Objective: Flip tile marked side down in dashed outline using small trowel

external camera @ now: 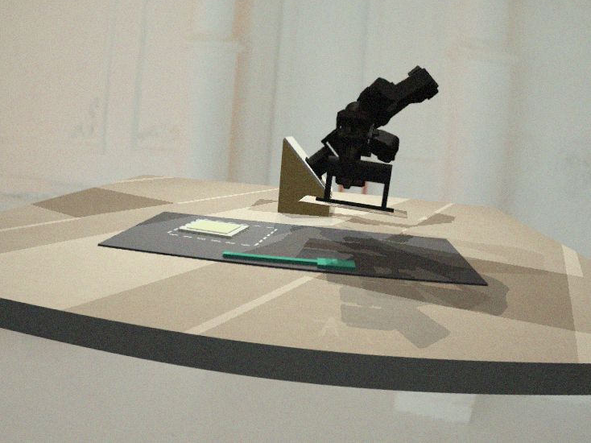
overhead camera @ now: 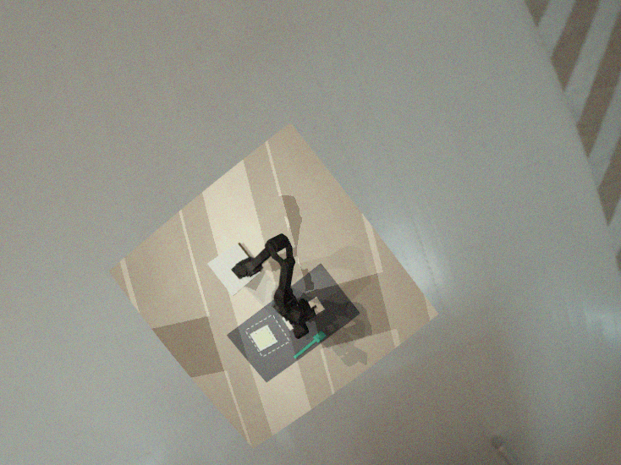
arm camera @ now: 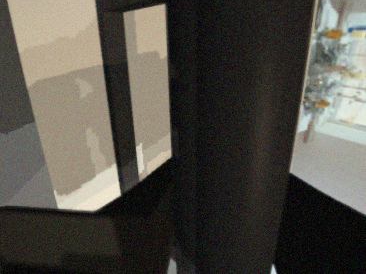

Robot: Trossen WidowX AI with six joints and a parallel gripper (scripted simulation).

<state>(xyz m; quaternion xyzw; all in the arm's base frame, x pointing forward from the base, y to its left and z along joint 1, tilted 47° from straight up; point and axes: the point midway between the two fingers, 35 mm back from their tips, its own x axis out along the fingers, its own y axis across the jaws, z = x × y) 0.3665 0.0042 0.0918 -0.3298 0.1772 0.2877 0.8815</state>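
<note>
My gripper is shut on the black handle of the small trowel. Two posts join the handle to a black bar and a thin pale blade, which hangs level above the surface. No tile shows on the blade. The arm partly hides the trowel in the top view. The tile lies flat on the grey mat, inside the dashed outline. A pale yellow face is up, with a white border. Which side carries the mark I cannot tell.
A green long-handled tool lies along the mat's edge, beside the dashed outline. A wedge block with a white sloping top stands behind the mat. The arm's shadows fall over the mat and table.
</note>
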